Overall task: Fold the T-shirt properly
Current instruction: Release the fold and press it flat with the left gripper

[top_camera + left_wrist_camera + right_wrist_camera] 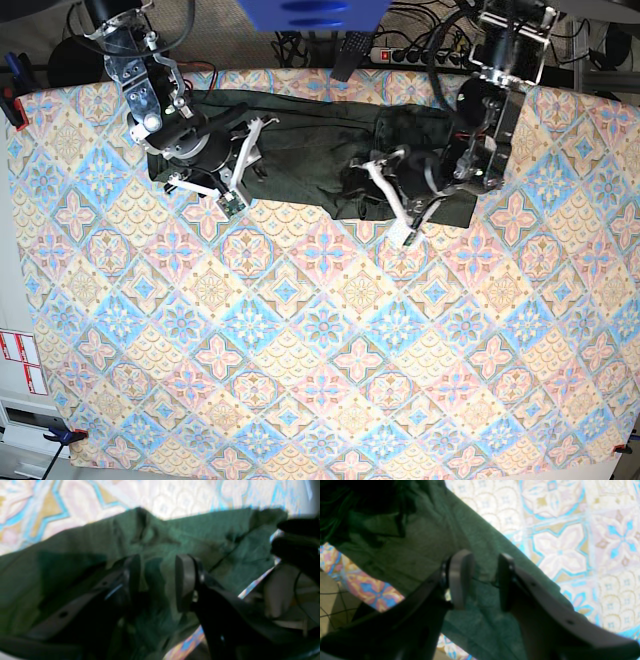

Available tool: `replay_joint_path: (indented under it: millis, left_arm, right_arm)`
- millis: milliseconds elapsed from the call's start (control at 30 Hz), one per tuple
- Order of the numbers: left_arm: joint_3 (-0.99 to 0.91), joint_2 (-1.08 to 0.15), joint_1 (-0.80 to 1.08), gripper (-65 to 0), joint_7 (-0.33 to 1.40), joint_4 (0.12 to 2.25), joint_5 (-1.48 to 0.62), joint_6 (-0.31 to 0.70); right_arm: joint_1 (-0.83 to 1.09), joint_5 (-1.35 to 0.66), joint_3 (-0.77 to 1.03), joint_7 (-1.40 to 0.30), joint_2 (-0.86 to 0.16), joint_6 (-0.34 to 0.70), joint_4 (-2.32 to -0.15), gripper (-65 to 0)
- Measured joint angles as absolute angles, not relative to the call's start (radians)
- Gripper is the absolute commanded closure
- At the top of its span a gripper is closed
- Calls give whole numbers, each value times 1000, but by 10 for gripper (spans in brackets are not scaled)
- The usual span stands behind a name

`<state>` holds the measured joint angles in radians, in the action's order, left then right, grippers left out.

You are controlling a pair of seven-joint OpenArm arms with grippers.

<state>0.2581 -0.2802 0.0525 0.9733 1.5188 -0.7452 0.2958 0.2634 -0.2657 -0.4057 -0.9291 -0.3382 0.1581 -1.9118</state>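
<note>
While the T-shirt lies in a long dark band along the far edge of the patterned tablecloth, both arms are bent low over it, one toward each end. From where I stand, the right gripper has its jaws apart, with green cloth running under and between them; a thin edge or seam crosses the gap, but I cannot tell whether the pads are actually pinching anything. The left gripper looks much the same: jaws apart, a fold of fabric rising into the gap, nothing clearly clamped. On that side the garment is bunched and rumpled near its end, while the other end lies flatter. My worry is the grip. If either gripper closes on only the top layer, or on a loose wrinkle, the cloth under it would stay behind when lifted and the fold would come out crooked. If one side catches and the other misses, the band could twist or drag across the table instead of turning over cleanly. The crumpled patch by the left gripper seems the likelier trouble spot, since thin knit folded on itself can slip out of a shallow pinch. The shirt also lies close to the table's far edge, so a pull that way might tip it over.
</note>
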Motion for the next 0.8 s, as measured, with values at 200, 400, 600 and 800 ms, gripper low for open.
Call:
replay_joint_path:
  millis: [200, 400, 600, 800]
  left_arm:
    - [252, -356, 155, -231, 980, 1589, -738, 289]
    - [262, -344, 223, -231, 975, 1629, -738, 295]
    - [318, -313, 219, -231, 973, 1614, -736, 293]
    - [324, -318, 222, -231, 978, 1691, -737, 293]
  right_arm:
    - [256, -262, -405, -929, -340, 158, -1912, -196]
    - [255, -262, -405, -932, -341, 157, -1912, -196]
    - [255, -262, -405, -930, -341, 157, -1912, -196]
    - [263, -269, -316, -929, -336, 161, -1912, -199]
